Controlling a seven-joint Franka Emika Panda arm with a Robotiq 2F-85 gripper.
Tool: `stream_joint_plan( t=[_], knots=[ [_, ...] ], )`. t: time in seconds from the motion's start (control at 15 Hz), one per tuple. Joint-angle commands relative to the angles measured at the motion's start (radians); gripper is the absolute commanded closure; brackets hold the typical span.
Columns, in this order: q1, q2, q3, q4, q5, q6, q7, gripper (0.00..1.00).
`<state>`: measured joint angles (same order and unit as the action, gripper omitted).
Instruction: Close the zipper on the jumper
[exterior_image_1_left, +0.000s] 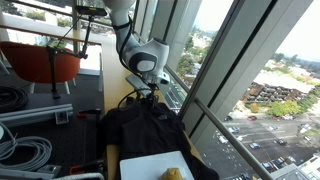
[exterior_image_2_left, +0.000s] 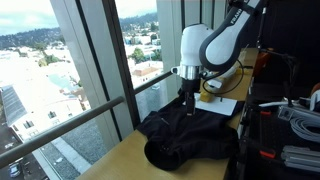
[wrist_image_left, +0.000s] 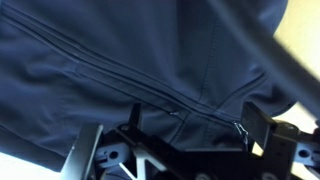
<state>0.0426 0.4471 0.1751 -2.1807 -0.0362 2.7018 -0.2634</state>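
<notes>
In an exterior view, the hand (exterior_image_1_left: 150, 93) is hanging low over the dark jumper (exterior_image_1_left: 150, 125) by the window (exterior_image_1_left: 215, 60). In an exterior view, the jumper is lying crumpled on the counter (exterior_image_2_left: 115, 160). In the wrist view, the hand is gaping wide and empty above the zipper (wrist_image_left: 130, 80). The limp cloth is likely bunching easily, making the small pull (wrist_image_left: 176, 112) the spot to pinch.
</notes>
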Motion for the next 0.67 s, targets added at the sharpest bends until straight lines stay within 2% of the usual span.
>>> stream_joint_plan(
  t=[0.0,0.27,0.6],
  knots=[
    [-0.088,-0.069,0.026,-0.100,0.058,0.035,-0.091,0.00],
    [-0.142,-0.095,0.029,-0.160,0.093,0.038,-0.173,0.00],
    [-0.162,-0.122,0.021,-0.214,0.100,0.036,-0.215,0.00]
  ],
)
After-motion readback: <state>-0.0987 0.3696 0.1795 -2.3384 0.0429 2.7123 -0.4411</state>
